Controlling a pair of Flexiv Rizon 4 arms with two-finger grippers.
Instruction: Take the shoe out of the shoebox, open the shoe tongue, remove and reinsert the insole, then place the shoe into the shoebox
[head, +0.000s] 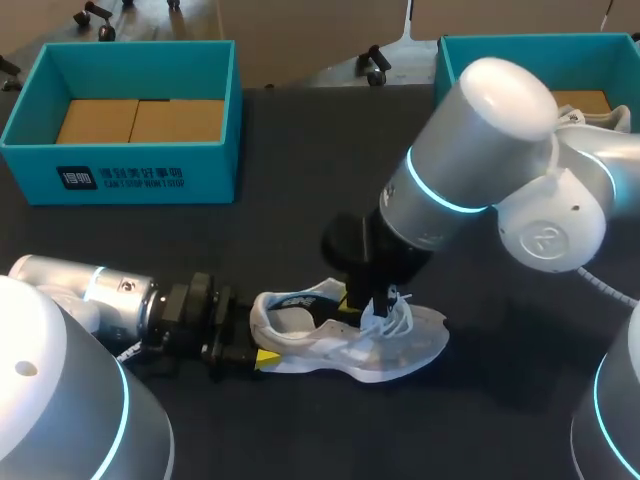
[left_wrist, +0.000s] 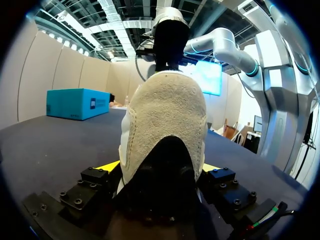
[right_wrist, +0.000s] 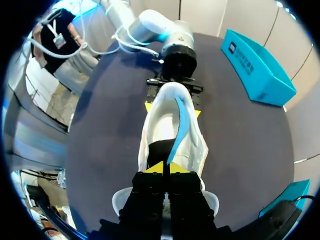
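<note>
Near the teal shoebox, the left gripper is clamping the heel of the white shoe, which is sitting mid-table, outside the box. Above its opening, the right gripper is pinching the blue insole.

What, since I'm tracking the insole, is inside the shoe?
A blue insole stands on edge in the shoe, its front end pinched in the right tool. The toe end is dark and hidden under that tool.
</note>
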